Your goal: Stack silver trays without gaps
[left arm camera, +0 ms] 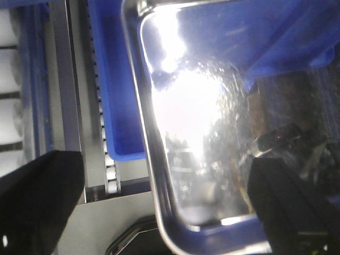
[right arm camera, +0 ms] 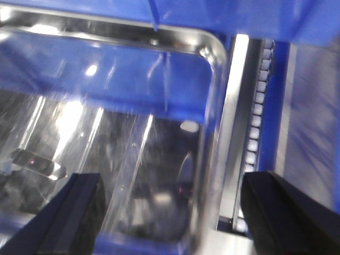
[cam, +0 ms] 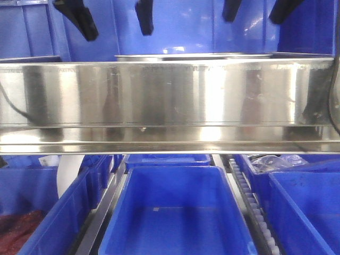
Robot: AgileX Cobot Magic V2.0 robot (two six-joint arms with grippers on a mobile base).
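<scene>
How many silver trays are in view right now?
1 that I can tell apart: the silver tray behind the shelf band, its ends seen by both wrist cameras. More may sit nested in it or hidden behind the band.

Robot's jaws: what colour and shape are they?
The left gripper and right gripper both have black jaws. From the front they look like thick, blunt prongs, two per gripper. In the wrist views they are chunky, flat-sided black blocks.
</scene>
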